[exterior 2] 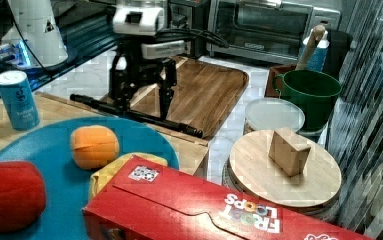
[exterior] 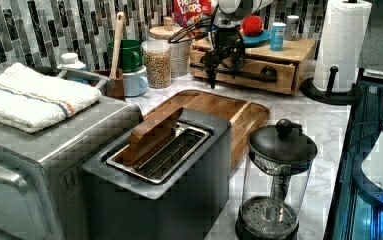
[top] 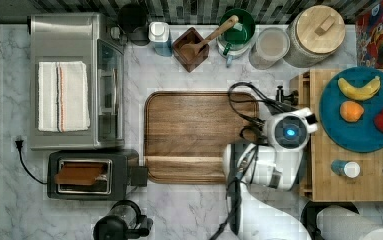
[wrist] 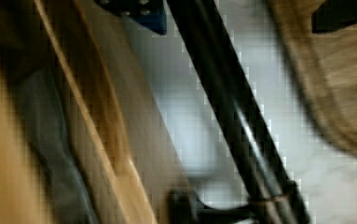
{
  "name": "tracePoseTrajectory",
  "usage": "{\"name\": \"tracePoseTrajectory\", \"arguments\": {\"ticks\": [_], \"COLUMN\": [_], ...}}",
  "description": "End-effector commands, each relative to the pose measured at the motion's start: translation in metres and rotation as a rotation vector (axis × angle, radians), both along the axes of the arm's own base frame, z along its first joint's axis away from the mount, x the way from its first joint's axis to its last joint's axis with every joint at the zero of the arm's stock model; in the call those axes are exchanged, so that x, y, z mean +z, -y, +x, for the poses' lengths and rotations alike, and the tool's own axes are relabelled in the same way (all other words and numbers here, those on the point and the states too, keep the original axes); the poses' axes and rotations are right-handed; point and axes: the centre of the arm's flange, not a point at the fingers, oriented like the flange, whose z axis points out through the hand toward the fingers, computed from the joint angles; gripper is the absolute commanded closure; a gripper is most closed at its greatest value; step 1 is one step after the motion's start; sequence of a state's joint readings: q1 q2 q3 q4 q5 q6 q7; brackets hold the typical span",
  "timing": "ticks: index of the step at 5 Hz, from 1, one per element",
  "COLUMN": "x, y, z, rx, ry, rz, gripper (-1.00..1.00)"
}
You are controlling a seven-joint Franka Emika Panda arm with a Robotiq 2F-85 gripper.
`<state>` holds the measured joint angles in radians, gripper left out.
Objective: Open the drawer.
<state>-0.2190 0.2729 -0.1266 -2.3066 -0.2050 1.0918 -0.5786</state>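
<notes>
Left view gives us the light-wood box drawer [exterior: 259, 75] near the far edge of the white marble worktop [exterior: 299, 115], under a wooden top that carries a round blue plate [exterior: 259, 39] of toy fruit and a small blue canister [exterior: 277, 36]. Its long black metal bar handle [exterior: 246, 73] runs along the front. The black two-fingered gripper [exterior: 224, 62] hangs over that bar; in the right view we see its fingers [exterior 2: 166, 97] spread, one on each side of the handle [exterior 2: 144, 116], gripping nothing that we can make out. Wrist view shows the bar [wrist: 232, 116] crossing between pale wood and marble.

Just in front of the drawer lies a darker brown wooden tray [top: 199, 137] with rounded corners, close beneath the arm. Beside the drawer, towards the left view's left, stand a glass jar [exterior: 158, 62] of grain and a green mug [exterior: 126, 54] next to a wooden spoon; a white paper-towel roll [exterior: 341, 42] stands on the left view's right. A red cereal box [exterior 2: 219, 210] crowds the right view's near edge.
</notes>
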Motion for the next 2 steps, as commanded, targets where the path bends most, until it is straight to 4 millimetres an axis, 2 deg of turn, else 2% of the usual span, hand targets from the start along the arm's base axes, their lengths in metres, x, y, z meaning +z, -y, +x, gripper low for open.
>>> {"name": "tracePoseTrajectory", "arguments": {"ticks": [1,2], "x": [0.0123,0.0154], "y": [-0.2309,-0.2394], "z": [0.0148,0.0149], "rx": [0.24,0.235], "ry": [0.052,0.049], "rz": [0.032,0.039], "gripper": [-1.0,-1.0]}}
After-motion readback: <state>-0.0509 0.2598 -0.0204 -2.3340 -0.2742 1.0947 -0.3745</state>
